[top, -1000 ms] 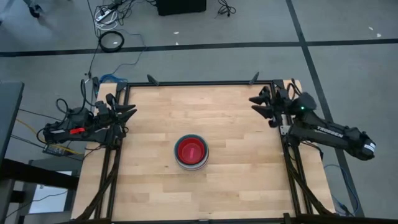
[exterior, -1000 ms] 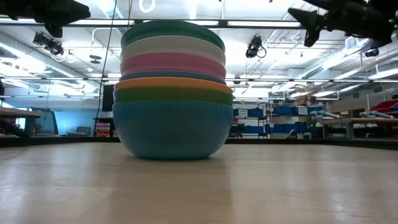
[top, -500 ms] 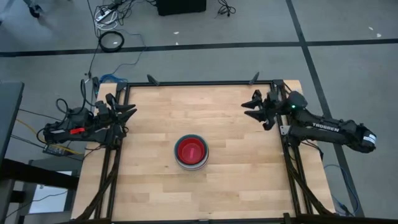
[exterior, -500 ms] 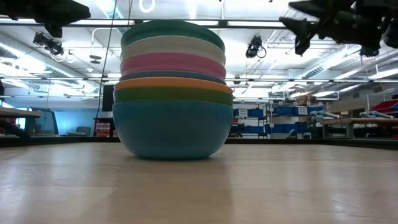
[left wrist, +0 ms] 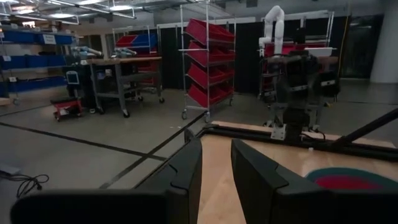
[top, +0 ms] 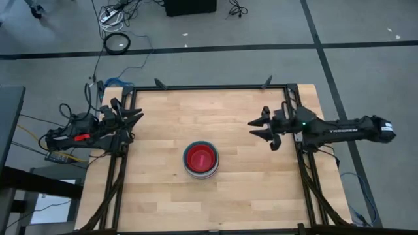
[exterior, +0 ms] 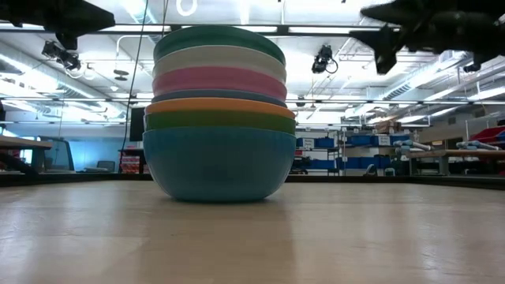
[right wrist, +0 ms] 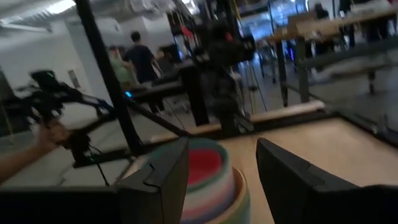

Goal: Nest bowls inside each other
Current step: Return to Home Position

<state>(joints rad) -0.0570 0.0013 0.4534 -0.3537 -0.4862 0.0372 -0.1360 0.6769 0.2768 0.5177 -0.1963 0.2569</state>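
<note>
The bowls stand nested in one stack near the table's middle, a red one innermost on top. The low view shows the stack from the side: blue at the bottom on the table, then green, orange, pink, white and teal rims above. My left gripper waits open above the table's left edge, at the far left. My right gripper is open, high above the table, right of the stack, pointing level toward the left. In the right wrist view the stack lies ahead between its fingers, apart from them.
A black frame runs along the table's edges. Bare wood surrounds the stack on all sides. Beyond the table, people stand in the room, and a person's hand shows at the right wrist view's edge.
My right gripper has swung from the table's far right corner toward the near side and the left, sinking a little, and now points at the stack's side of the table. Its fingers stay open. The bowls have not moved.
</note>
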